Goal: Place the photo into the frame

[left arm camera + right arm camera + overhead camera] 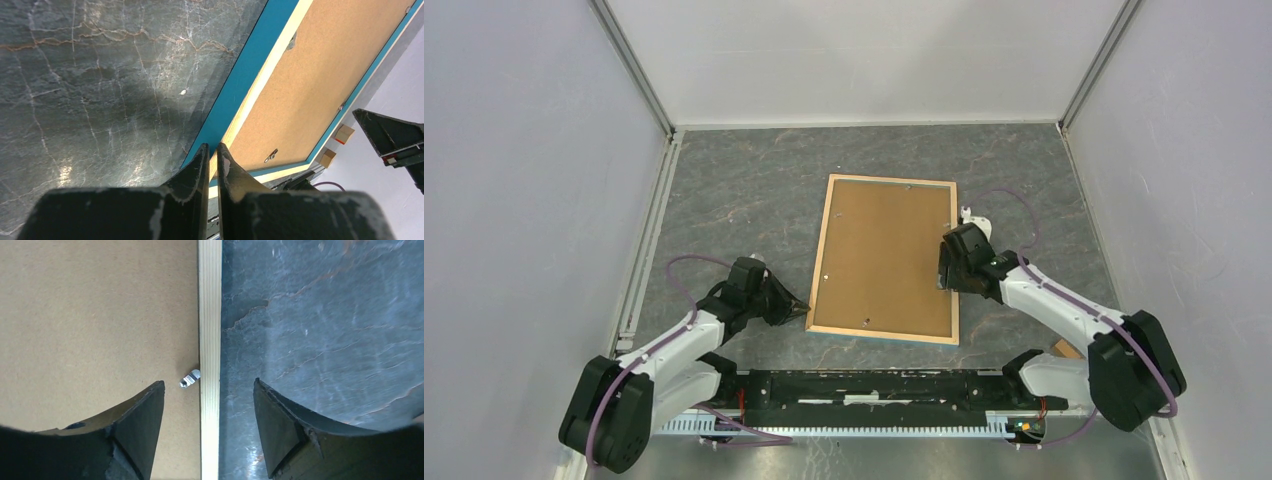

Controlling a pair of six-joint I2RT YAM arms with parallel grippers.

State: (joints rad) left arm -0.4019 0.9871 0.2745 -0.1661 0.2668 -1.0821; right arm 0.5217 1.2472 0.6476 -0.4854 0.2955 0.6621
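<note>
Frame lay face down at the middle of the table, wood rim and brown board up. The left arm stretched low and angled inward, and the left gripper pointed at the frame's near-left corner, fingers almost together (only a slit between them, nothing seen in it). The right arm bent in from the right edge with its wrist turned down. The right gripper was spread wide astride the right rim, by a metal clip.
</note>
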